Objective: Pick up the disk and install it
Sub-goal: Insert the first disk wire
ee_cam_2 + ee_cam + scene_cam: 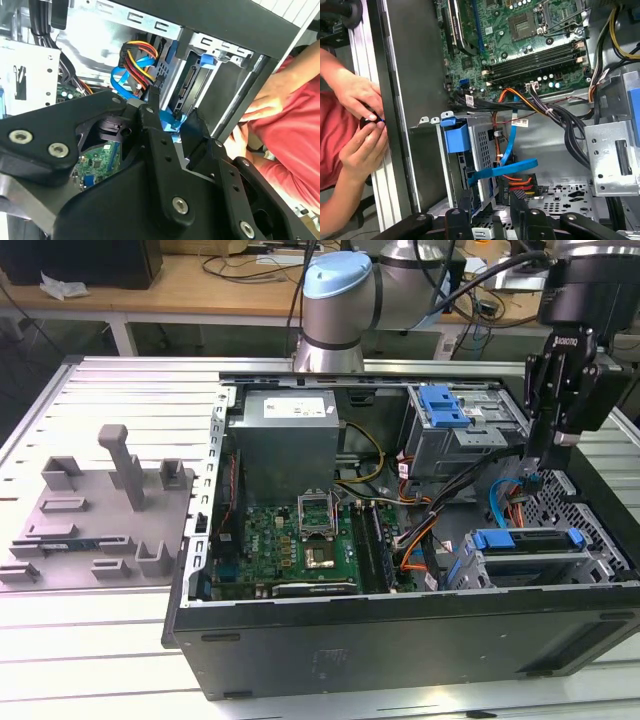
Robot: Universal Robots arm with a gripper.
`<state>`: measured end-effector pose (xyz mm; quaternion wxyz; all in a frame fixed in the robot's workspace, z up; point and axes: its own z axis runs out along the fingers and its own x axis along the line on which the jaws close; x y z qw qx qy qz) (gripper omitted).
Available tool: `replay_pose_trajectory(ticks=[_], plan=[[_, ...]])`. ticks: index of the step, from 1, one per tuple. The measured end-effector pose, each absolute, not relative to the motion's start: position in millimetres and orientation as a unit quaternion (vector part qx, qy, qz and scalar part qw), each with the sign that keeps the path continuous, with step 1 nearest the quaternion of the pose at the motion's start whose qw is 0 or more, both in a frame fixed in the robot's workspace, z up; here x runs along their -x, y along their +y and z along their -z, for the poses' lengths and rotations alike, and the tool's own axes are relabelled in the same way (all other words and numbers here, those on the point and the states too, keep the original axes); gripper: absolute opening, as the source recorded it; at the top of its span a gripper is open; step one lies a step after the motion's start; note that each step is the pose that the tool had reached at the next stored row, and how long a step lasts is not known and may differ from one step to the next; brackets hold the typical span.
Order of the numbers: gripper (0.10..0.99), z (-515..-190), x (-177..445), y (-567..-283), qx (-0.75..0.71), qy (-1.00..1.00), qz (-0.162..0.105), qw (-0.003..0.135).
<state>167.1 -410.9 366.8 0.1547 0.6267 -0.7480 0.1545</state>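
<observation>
A slotted aluminium table [110, 380] carries an open black tower computer case [400, 640], which fills the exterior view from three round to eight o'clock. A silver-and-blue robot arm [335, 310] reaches in from twelve o'clock. Inside the case, a grey boxy power supply [285, 440] sits towards eleven o'clock and a green motherboard [290, 540] towards seven. The disk [527, 539], a silver drive in a bright blue plastic bracket, lies seated in the grey metal cage [600, 555] at the case's four o'clock corner. The black gripper [535, 455] hangs just above it, released, its fingers [150, 107] spread and holding nothing. A person's hands [355, 92] are close to the case's outer wall.
</observation>
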Motion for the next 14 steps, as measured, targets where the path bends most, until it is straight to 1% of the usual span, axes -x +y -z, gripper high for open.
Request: replay_pose_trajectory(ticks=[9,10,12,14], plan=[[0.443,-362.3,-167.1,-410.7,-0.627,-0.748,-0.155,0.155],[0.427,-361.3,-167.2,-410.6,-0.627,-0.748,-0.155,0.155],[0.290,-360.4,-167.6,-410.6,-0.627,-0.748,-0.155,0.155],[0.290,-359.2,-168.3,-410.6,-0.627,-0.748,-0.155,0.155]])
